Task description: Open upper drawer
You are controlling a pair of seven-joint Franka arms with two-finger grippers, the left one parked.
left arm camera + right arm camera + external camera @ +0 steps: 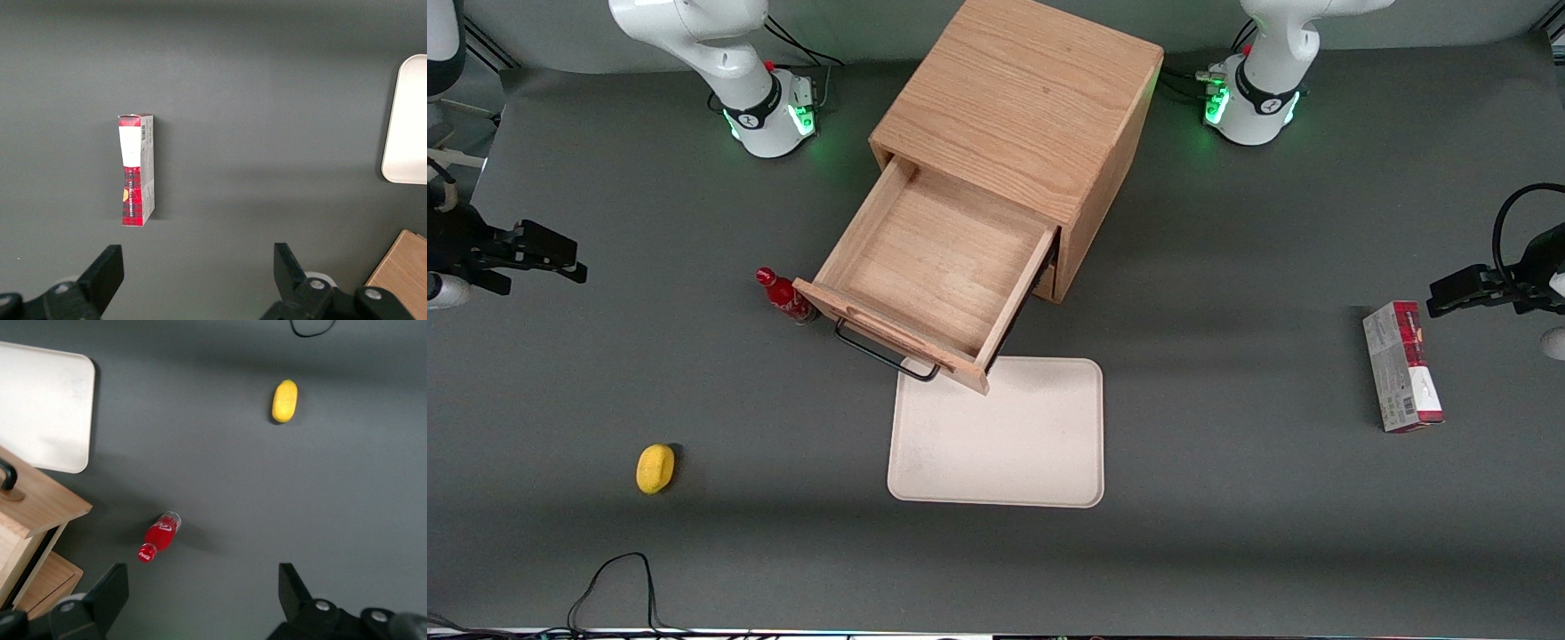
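The upper drawer point(938, 267) of the light oak cabinet point(1018, 107) stands pulled far out, and its inside is bare. Its black wire handle point(885, 354) faces the front camera. The drawer's front corner point(37, 500) and handle end point(8, 477) show in the right wrist view. The lower drawer point(50, 583) sits under it, nearly closed. My right gripper point(574, 260) hovers over the table toward the working arm's end, well away from the cabinet. It is open and empty point(202, 593).
A red bottle point(784, 298) point(159, 537) lies beside the drawer front. A cream tray point(1000, 436) point(43, 407) lies in front of the drawer. A yellow object point(655, 468) point(285, 401) lies nearer the front camera. A red and grey box point(1400, 366) lies toward the parked arm's end.
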